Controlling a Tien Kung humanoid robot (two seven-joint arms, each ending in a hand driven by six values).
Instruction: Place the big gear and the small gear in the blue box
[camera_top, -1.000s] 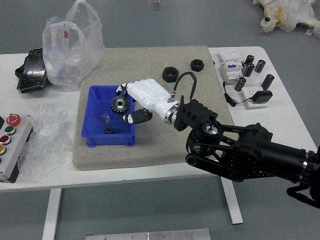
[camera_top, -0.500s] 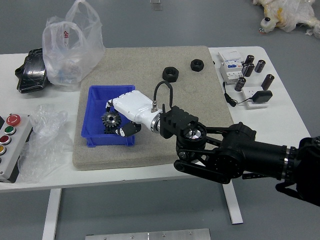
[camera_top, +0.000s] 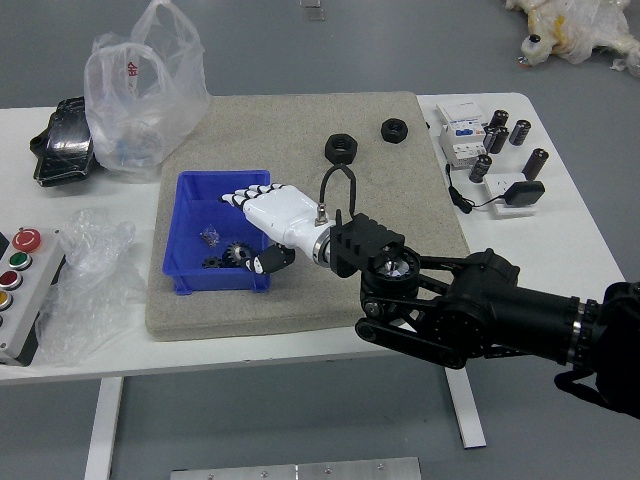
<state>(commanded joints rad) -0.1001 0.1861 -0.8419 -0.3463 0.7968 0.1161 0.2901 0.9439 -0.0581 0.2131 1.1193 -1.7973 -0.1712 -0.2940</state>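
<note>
1. Though the thumb comes close to its edge, the big gear (camera_top: 238, 254) shows inside the blue box (camera_top: 215, 283); whether they touch is unclear.
2. The small gear (camera_top: 212, 262) is in the box too, as is a small translucent thing (camera_top: 210, 236), hard to make out.
3. The right hand (camera_top: 287, 218), loosely spread and hiding part of the box's right side, has released the big gear it held earlier.

Right robot hand (camera_top: 284, 214), thumb and fingers apart

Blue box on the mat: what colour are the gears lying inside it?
Both gears are black, seen best in the head view.
</note>
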